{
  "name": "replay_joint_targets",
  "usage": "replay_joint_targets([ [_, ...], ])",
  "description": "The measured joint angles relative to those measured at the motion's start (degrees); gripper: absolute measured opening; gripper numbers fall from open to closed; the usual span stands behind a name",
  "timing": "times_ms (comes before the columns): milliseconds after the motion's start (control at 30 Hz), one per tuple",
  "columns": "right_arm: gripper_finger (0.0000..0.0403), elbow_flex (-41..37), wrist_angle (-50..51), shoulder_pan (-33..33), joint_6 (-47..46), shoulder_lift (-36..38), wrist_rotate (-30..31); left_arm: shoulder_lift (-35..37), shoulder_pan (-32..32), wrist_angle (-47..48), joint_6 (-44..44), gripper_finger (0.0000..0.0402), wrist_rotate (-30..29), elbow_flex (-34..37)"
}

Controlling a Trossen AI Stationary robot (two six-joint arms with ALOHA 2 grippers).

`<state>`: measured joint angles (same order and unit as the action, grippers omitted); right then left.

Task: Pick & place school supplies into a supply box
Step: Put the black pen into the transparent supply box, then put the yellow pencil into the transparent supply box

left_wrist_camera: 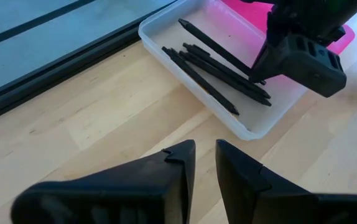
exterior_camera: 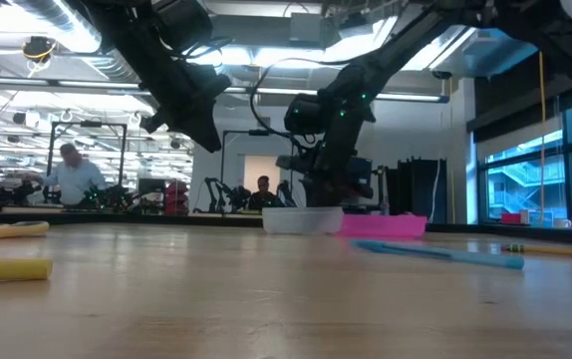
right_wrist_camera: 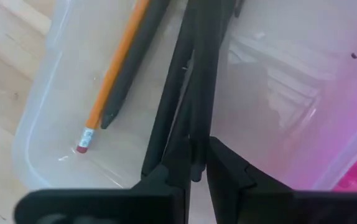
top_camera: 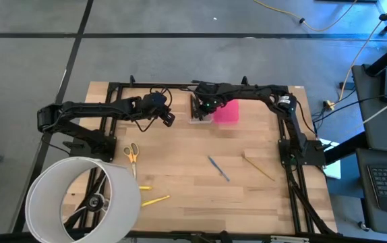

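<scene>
The supply box, a clear tray [left_wrist_camera: 241,127] [top_camera: 196,117] with a pink box [top_camera: 226,112] beside it, stands by the table's far edge. Several black pens [left_wrist_camera: 219,65] and an orange pencil [right_wrist_camera: 113,71] lie inside it. My right gripper [right_wrist_camera: 197,169] [left_wrist_camera: 303,50] reaches down into the tray, shut on a black pen. My left gripper [left_wrist_camera: 204,150] [top_camera: 168,120] hovers just left of the tray, slightly open and holding nothing. On the table lie yellow-handled scissors [top_camera: 131,153], a blue pen [top_camera: 218,169], a yellow pencil [top_camera: 257,167] and yellow markers [top_camera: 154,200]. My right gripper pinches a black pen near its rounded end [right_wrist_camera: 194,155] between the two fingers, coming from above into the tray. The pen runs forward from the fingers, along them. Its far part lies among the other pens on the tray's floor.
A big white hoop [top_camera: 79,199] stands at the near left corner, close to the markers and the scissors. The middle of the wooden table [top_camera: 193,202] holds only the blue pen and the yellow pencil. People stand in the room beyond the table [exterior_camera: 72,175].
</scene>
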<state>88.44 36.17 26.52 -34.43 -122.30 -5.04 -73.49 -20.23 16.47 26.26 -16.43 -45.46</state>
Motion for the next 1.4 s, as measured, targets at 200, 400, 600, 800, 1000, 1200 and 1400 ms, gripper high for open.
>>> replay_joint_targets([
  [200, 0.0046, 0.0, 0.01, 0.0, 0.08, 0.08, -0.04, 0.0, -0.01, 0.0, 0.0, 0.0056, 0.0, 0.0],
  [400, 0.0077, 0.0, -0.01, 0.0, 0.02, 0.13, 0.0, 0.0, 0.0, -0.02, 0.0, 0.0057, 0.0, 0.01],
  [600, 0.0097, 0.0, -0.09, 0.0, 0.06, 0.15, 0.0, 0.0, -0.01, 0.0, 0.0, 0.0055, 0.0, 0.01],
  [800, 0.0099, -0.04, -0.03, 0.0, 1.05, 1.64, -0.04, 0.0, -0.01, 0.0, 0.0, 0.0058, 0.0, 0.0],
  [1000, 0.01, -0.07, 0.85, -0.01, 2.53, 6.93, 0.4, 0.0, 0.0, 0.0, 0.01, 0.0055, 0.0, -0.01],
  [1200, 0.01, -0.07, 8.14, -2.4, 10.7, 17.24, 3.26, 0.0, -0.02, -0.02, 0.0, 0.0058, -0.02, -0.02],
  [1400, 0.01, -1.18, 24.26, -10.59, 13.71, 27.31, 8.33, 0.0, -0.02, -0.04, 0.0, 0.0056, -0.05, -0.02],
])
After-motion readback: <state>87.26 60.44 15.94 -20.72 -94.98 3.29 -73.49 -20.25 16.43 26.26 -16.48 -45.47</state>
